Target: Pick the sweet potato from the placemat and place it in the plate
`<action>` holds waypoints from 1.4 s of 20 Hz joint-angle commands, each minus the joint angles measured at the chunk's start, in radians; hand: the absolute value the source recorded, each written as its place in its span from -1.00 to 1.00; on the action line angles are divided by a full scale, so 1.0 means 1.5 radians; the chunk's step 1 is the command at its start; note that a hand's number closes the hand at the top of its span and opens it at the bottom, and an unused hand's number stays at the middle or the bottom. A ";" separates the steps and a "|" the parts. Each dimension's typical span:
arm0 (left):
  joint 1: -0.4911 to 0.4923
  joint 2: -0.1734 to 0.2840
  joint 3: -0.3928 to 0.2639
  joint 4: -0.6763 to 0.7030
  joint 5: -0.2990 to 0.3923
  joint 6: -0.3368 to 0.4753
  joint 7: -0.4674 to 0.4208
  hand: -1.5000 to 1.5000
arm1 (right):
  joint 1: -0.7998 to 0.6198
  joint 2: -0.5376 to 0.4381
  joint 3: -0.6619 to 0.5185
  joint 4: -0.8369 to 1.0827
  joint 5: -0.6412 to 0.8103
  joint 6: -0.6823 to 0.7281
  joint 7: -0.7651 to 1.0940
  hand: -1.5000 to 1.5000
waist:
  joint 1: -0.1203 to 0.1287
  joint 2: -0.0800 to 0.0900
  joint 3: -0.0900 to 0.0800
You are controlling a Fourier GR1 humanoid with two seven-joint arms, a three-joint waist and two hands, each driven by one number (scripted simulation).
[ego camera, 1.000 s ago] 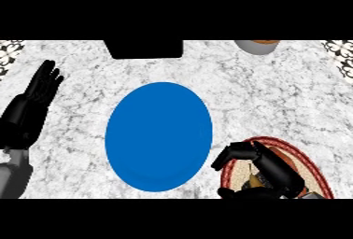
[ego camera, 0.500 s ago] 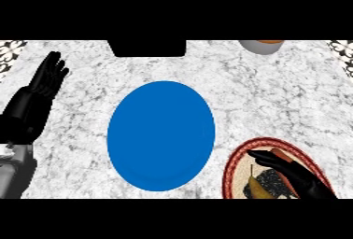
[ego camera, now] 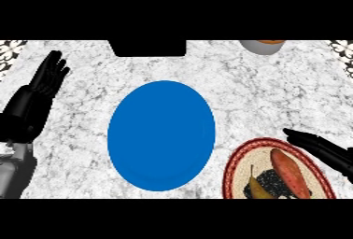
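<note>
Sweet potato (ego camera: 289, 173) lies on the placemat (ego camera: 238, 164) (near right), beside the blue plate (ego camera: 161, 134). Right hand (ego camera: 322, 149) open alongside; left hand (ego camera: 43, 86) open, far left.

- Bright, even light falls over the whole marble table (ego camera: 262, 93), with no visible lamp or source.
- The blue plate (ego camera: 161, 135) at the centre looks flat and uniform, with no glare; only a faint darker edge along its lower rim.
- Left of the plate, the left hand (ego camera: 38, 95) casts hardly any shadow.
- Right of the plate, the sweet potato (ego camera: 288, 172) shows soft shading.
</note>
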 commanded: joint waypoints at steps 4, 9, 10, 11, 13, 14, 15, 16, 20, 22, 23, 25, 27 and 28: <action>-0.046 -0.002 0.005 0.024 0.000 -0.006 0.019 0.00 | -0.047 -0.166 -0.007 -0.043 0.015 0.150 0.188 -1.00 | 0.008 0.005 0.000; -0.042 -0.002 0.020 0.014 -0.001 -0.019 0.021 0.00 | -0.060 -0.144 0.051 -0.069 0.042 0.201 0.269 -1.00 | 0.011 0.002 0.002; -0.006 -0.042 -0.009 0.040 -0.033 -0.007 -0.034 0.00 | -0.064 -0.114 0.072 -0.056 0.070 0.198 0.269 -1.00 | 0.010 0.003 0.002; -0.015 -0.023 0.004 0.022 -0.018 -0.018 0.002 0.00 | -0.060 -0.088 0.116 -0.083 0.110 0.181 0.316 -1.00 | 0.011 0.002 0.002; -0.026 -0.024 0.013 -0.021 -0.019 -0.008 0.052 0.00 | -0.089 -0.071 0.097 -0.061 0.111 0.210 0.329 -1.00 | 0.010 0.001 0.003; -0.033 -0.048 0.004 0.029 -0.037 -0.006 0.005 0.00 | -0.077 -0.048 0.121 -0.039 0.174 0.190 0.297 -1.00 | 0.006 0.002 0.003; -0.045 -0.038 0.023 0.027 -0.029 -0.016 0.023 0.00 | -0.113 -0.041 0.091 0.004 0.145 0.224 0.288 -1.00 | 0.008 0.002 0.003; -0.016 -0.048 0.015 0.008 -0.028 -0.024 0.014 0.00 | -0.112 -0.032 0.072 0.005 0.148 0.220 0.294 -1.00 | 0.008 0.002 0.003; -0.080 -0.041 0.027 0.046 -0.033 -0.032 0.034 0.00 | -0.152 -0.022 0.113 0.054 0.226 0.241 0.316 -1.00 | 0.009 0.003 0.003; -0.031 -0.047 0.038 0.027 -0.033 -0.039 0.014 0.00 | -0.148 0.007 0.122 0.087 0.260 0.244 0.297 -1.00 | 0.010 0.002 0.003; 0.010 -0.059 0.021 0.002 -0.059 -0.027 -0.008 0.00 | -0.089 -0.012 0.116 0.074 0.288 0.223 0.262 -1.00 | 0.007 0.001 0.003; -0.034 -0.050 0.038 0.001 -0.042 -0.042 0.051 0.00 | -0.104 0.051 0.152 0.071 0.325 0.216 0.309 -1.00 | 0.007 0.001 0.003; -0.013 -0.068 0.040 0.003 -0.060 -0.042 0.018 0.00 | -0.114 0.035 0.102 0.109 0.324 0.246 0.256 -1.00 | 0.006 0.001 0.003; 0.009 -0.077 0.019 -0.043 -0.066 -0.032 0.046 0.00 | -0.101 0.029 0.111 0.116 0.340 0.238 0.246 -1.00 | 0.007 0.001 0.003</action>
